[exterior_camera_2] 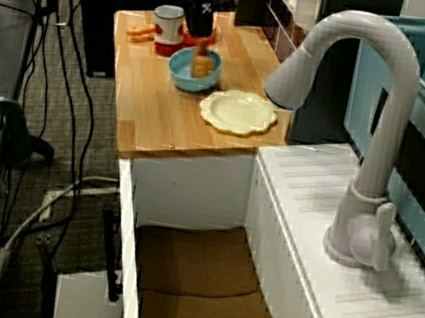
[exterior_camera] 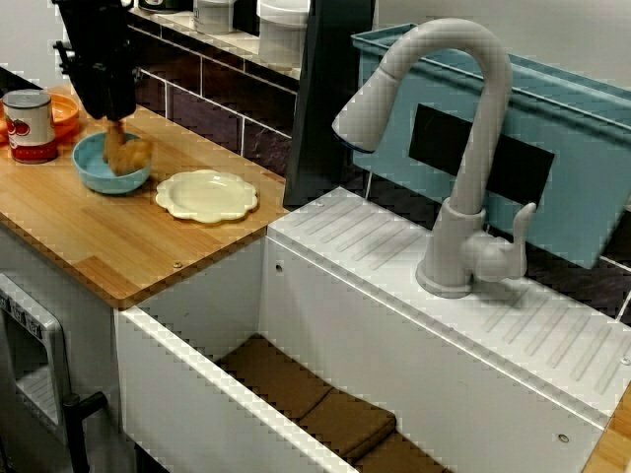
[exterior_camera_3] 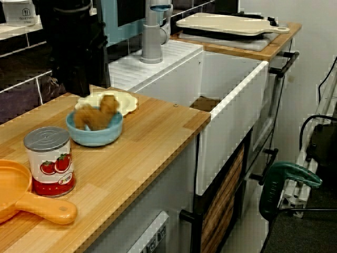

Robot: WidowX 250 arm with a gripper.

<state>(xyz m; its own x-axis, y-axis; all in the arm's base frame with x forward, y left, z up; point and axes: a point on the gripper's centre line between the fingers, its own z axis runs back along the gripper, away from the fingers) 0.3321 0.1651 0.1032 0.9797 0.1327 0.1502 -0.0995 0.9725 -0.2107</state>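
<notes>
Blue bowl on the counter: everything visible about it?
The blue bowl is small, round, plain, plastic-looking, upright on the wooden counter. A brown food piece sits inside, rising above the rim. The end effector hangs directly over the bowl; grip unclear. A pale yellow plate lies close beside it, a tin can on the other side.

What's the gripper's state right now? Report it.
Gripper: down at the brown piece in the blue bowl; open or closed cannot be told.
</notes>
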